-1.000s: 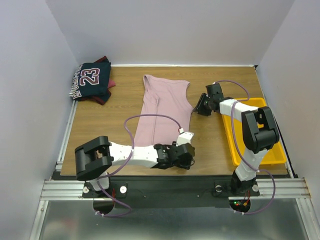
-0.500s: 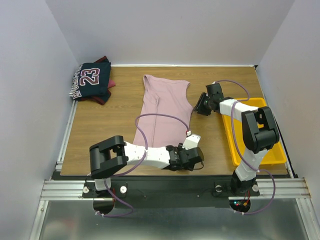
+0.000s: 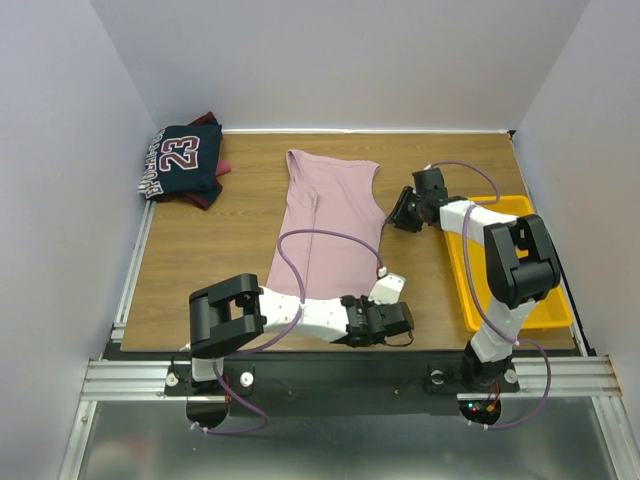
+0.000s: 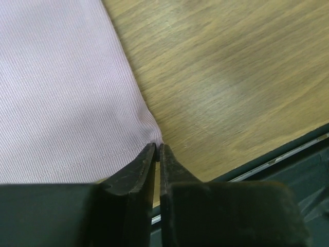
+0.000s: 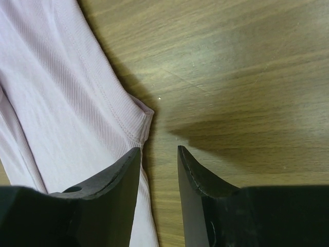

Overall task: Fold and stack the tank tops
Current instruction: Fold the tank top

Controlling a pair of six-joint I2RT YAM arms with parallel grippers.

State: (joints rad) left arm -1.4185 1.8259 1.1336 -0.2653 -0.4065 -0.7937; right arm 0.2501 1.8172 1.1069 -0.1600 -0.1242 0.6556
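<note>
The dusty pink tank top lies flat in the middle of the table, neck toward the back. My left gripper is low at its near right hem corner; in the left wrist view the jaws are pressed together on the very corner of the pink cloth. My right gripper is at the top's right armhole, open: one finger is over the pink cloth, the other over bare wood. The navy "23" tank top sits folded at the back left on the maroon one.
A yellow tray stands along the right side of the table, under the right arm. The table's front edge and black rail run just beside the left gripper. White walls close the table in on three sides.
The left arm came down onto the pink top's hem corner, and its jaws closed there. The right arm has stayed put.
</note>
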